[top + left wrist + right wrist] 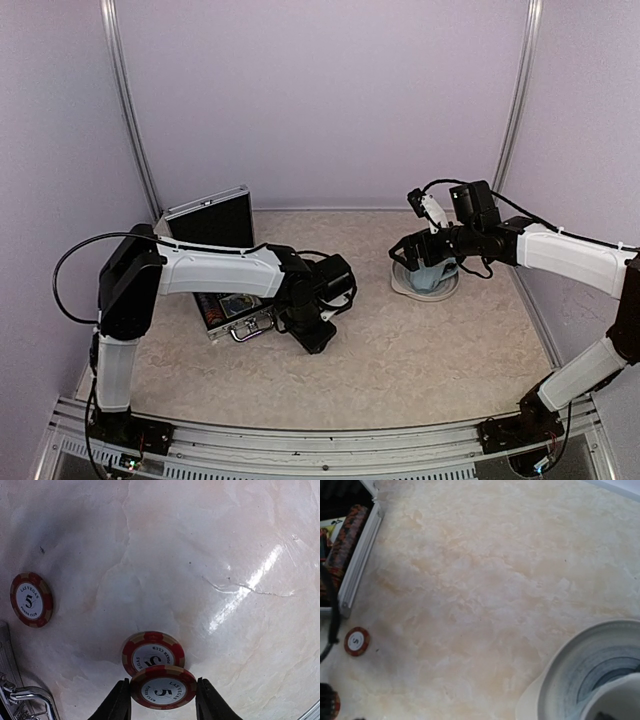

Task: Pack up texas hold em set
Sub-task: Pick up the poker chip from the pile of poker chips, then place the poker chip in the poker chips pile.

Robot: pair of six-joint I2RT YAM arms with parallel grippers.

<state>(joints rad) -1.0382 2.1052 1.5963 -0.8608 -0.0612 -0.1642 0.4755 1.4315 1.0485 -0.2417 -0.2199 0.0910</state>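
The silver briefcase (232, 318) lies open at the left, its lid (212, 217) standing up behind it. My left gripper (163, 689) is shut on a red-and-white poker chip (162, 676), held flat by its rim just above the table. A second chip (150, 650) lies right beyond it and a third (31, 599) lies further left. From above, the left gripper (318, 335) points down just right of the case. My right gripper (420, 252) hovers open over the cup; its fingers are outside the right wrist view. That view shows one loose chip (357, 641) near the case edge (362, 555).
A grey-blue cup (432, 272) stands on a round grey saucer (402, 283) at the right, under the right gripper. The case's metal handle (31, 696) lies close to the left gripper's left side. Purple walls enclose the table.
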